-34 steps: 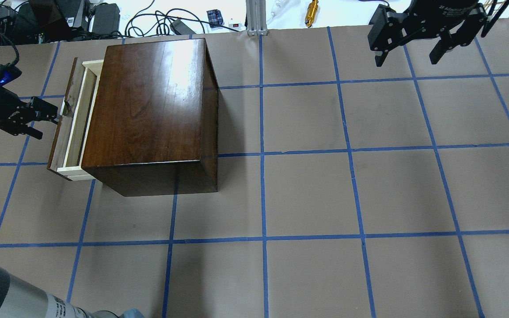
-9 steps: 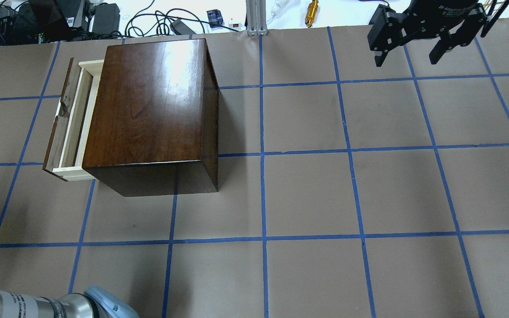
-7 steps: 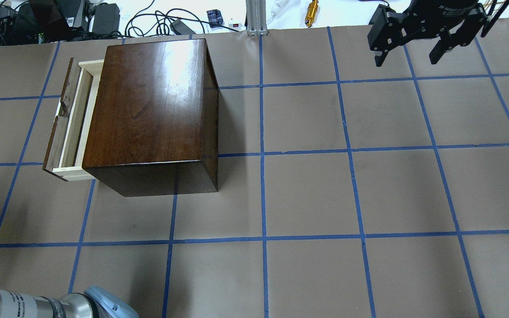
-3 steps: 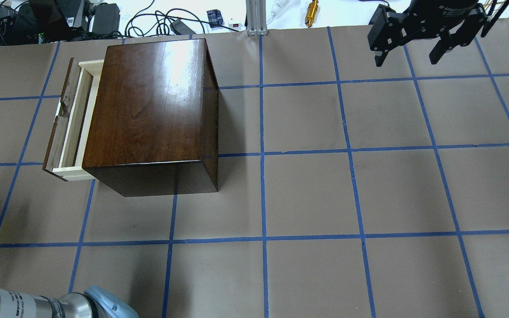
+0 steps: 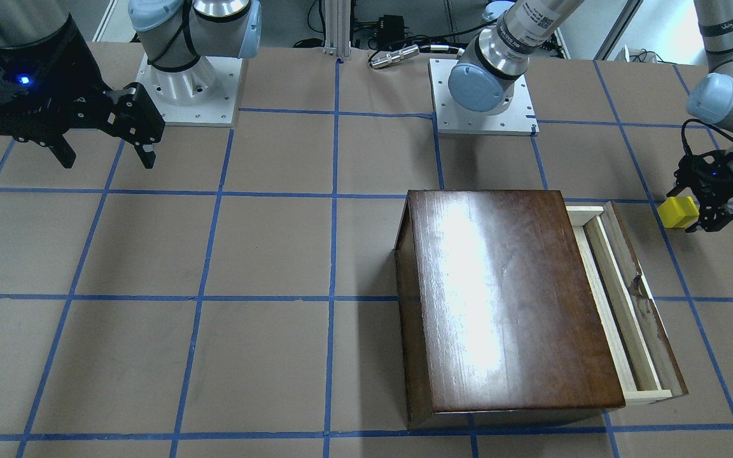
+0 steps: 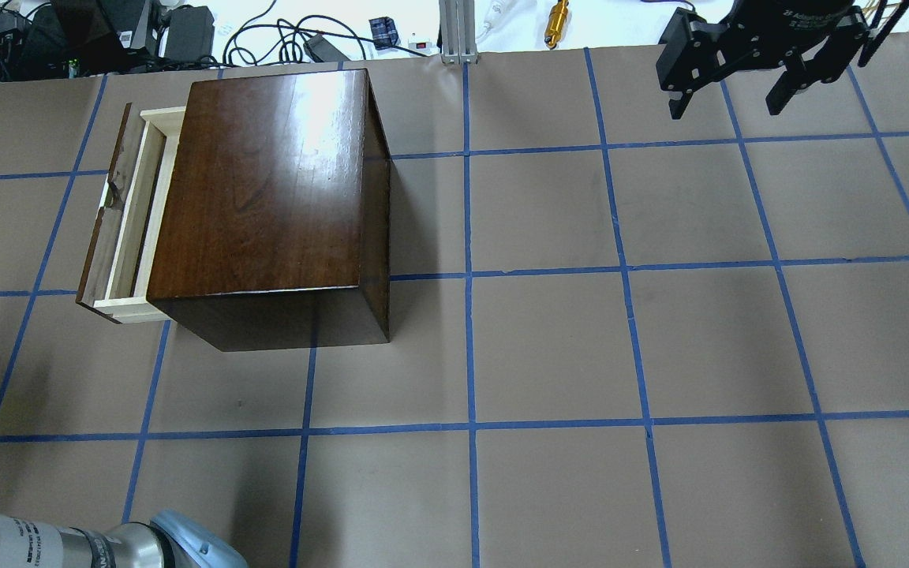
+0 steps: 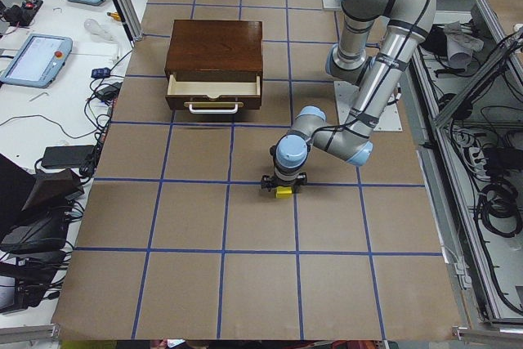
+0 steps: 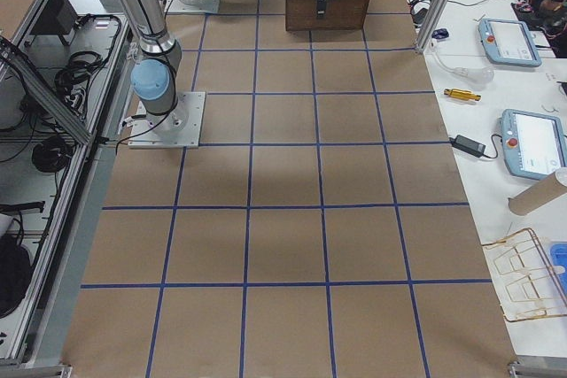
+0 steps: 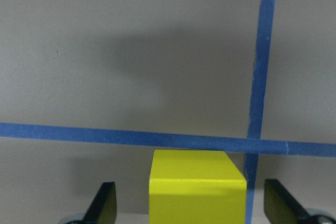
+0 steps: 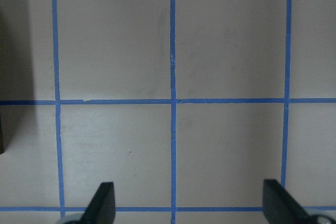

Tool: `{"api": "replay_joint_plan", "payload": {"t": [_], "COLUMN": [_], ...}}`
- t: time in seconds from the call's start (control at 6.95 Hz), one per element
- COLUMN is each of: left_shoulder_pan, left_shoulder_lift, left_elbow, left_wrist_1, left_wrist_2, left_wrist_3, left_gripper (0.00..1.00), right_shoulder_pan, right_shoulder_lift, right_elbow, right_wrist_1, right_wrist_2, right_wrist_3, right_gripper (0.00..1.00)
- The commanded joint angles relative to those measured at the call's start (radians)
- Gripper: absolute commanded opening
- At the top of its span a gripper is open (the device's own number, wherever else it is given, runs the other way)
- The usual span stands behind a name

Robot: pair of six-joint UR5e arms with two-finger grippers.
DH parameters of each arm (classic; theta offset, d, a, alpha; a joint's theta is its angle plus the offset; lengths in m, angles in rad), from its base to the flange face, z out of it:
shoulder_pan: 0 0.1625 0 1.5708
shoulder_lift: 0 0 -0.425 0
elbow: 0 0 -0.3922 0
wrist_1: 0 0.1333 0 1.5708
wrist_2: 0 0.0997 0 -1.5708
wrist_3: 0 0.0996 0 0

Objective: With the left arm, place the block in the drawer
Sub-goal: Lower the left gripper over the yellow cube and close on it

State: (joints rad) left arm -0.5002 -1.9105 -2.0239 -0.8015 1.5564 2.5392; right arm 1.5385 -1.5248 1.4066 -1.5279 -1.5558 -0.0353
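Your left claw (image 9: 193, 208) no longer sits at the front of the drawer (image 6: 129, 229); it now stands low over the block (image 5: 677, 212), and in the overhead view one fingertip creeps in at the frame's edge within the last second. The drawer stands pulled part-way out of the cabinet (image 6: 265, 181), a little further than a few seconds back. The block rests on the table (image 6: 549, 347), well apart from the drawer. The claw is open: the wrist view shows its fingers (image 9: 105, 203) either side of the block with gaps. So opening looks done and you are at the grasp. Your right claw (image 6: 727, 106) hangs spread and empty, far off
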Motion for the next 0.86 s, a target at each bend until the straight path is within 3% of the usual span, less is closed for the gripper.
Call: {"api": "replay_joint_plan", "payload": {"t": [0.0,0.29,0.58,0.72], "left_shoulder_pan": [-0.001,-0.001,-0.001,0.000], "left_shoulder_lift": [-0.015,-0.016,-0.016,-0.016], "left_elbow": [-0.001,-0.002,-0.002,-0.002], "left_wrist_1": [0.015,0.015,0.013,0.011], "left_wrist_2": [0.001,0.001,-0.007,-0.004], "left_wrist_3": [-0.010,-0.010,0.004,0.003], "left_gripper": [0.98,0.94,0.71,0.65], "right_shoulder_pan": [0.000,0.000,0.000,0.000], "right_shoulder_lift": [-0.001,0.000,0.000,0.000], "right_elbow": [0.000,0.000,0.000,0.000], "right_wrist_1": [0.000,0.000,0.000,0.000], "right_wrist_2": [0.000,-0.001,-0.001,-0.001], "right_wrist_3": [0.000,0.000,0.000,0.000], "right_gripper": [1.00,1.00,1.00,1.00]}}
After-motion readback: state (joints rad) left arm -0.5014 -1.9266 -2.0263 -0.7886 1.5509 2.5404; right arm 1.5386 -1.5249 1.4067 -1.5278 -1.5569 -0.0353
